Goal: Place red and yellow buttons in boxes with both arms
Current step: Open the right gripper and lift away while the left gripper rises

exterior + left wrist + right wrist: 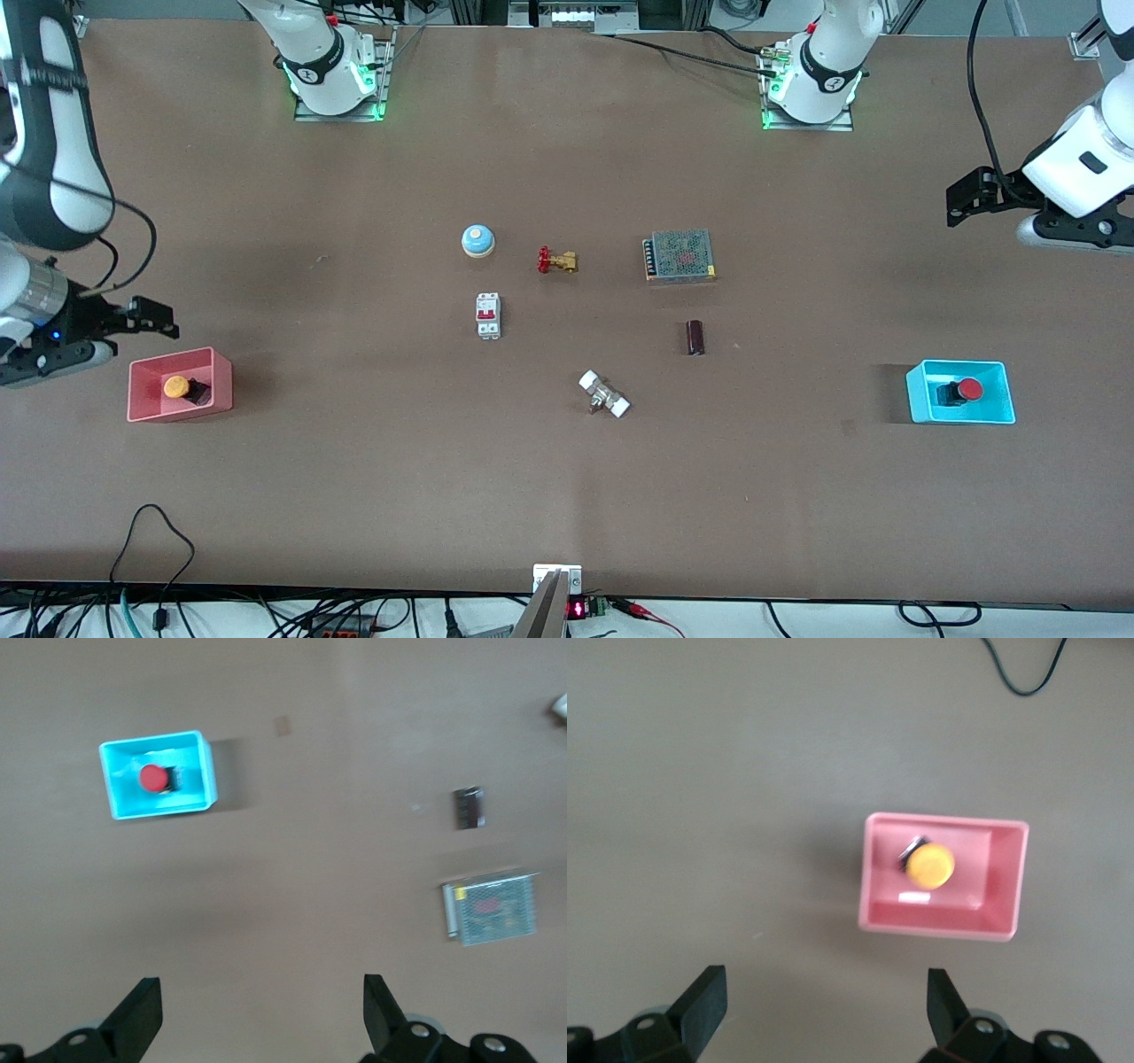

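The orange-yellow button [175,387] lies in the pink-red box [142,409] toward the right arm's end of the table. The red button [971,389] lies in the cyan box [921,403] toward the left arm's end. My right gripper [155,319] is open and empty, up in the air just beside the pink-red box. My left gripper [961,197] is open and empty, high over bare table. The left wrist view shows the cyan box [202,771], the red button [152,778] and my left gripper [263,1010]. The right wrist view shows the pink-red box [1005,877], the yellow button [930,865] and my right gripper [827,1005].
In the middle of the table lie a blue-and-white bell [477,240], a red-handled brass valve [556,260], a white circuit breaker [488,315], a meshed power supply [680,256], a dark cylinder [695,338] and a white-capped metal fitting [604,394]. Cables run along the table's front edge.
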`<control>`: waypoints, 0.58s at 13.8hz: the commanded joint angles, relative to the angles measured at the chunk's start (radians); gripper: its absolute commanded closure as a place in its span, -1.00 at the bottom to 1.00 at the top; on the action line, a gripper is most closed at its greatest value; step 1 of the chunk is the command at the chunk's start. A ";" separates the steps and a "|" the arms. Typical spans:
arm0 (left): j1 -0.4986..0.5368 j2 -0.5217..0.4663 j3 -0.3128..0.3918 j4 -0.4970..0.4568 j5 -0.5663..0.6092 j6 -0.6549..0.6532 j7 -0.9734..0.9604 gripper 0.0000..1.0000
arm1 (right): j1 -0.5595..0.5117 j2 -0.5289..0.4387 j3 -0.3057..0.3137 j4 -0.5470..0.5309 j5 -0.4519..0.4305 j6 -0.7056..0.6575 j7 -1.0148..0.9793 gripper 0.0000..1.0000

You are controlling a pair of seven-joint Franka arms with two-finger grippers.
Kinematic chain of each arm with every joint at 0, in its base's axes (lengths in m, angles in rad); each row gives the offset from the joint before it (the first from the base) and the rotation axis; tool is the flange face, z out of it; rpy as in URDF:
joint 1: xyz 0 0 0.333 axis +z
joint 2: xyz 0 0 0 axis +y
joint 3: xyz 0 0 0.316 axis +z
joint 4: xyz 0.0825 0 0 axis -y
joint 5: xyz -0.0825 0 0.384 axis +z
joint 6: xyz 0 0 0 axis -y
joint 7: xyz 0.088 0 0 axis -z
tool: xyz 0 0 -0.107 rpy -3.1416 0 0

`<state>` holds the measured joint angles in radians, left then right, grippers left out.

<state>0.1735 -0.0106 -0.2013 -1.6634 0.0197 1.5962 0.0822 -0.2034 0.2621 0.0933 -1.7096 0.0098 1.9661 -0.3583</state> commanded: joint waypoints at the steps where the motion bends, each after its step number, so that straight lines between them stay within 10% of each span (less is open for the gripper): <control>1: 0.011 0.011 -0.009 0.039 -0.038 -0.015 -0.001 -1.00 | 0.071 -0.131 -0.003 -0.030 0.006 -0.117 0.155 -1.00; 5: -0.015 0.003 -0.006 0.039 -0.035 -0.018 -0.007 -1.00 | 0.133 -0.225 -0.003 -0.030 0.001 -0.185 0.324 -1.00; 8: -0.201 0.006 0.170 0.040 -0.010 -0.016 -0.004 -1.00 | 0.136 -0.228 -0.001 -0.024 0.013 -0.188 0.341 -1.00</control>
<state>0.0659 -0.0085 -0.1289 -1.6432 -0.0017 1.5929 0.0802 -0.0693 0.0428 0.0966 -1.7205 0.0096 1.7806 -0.0347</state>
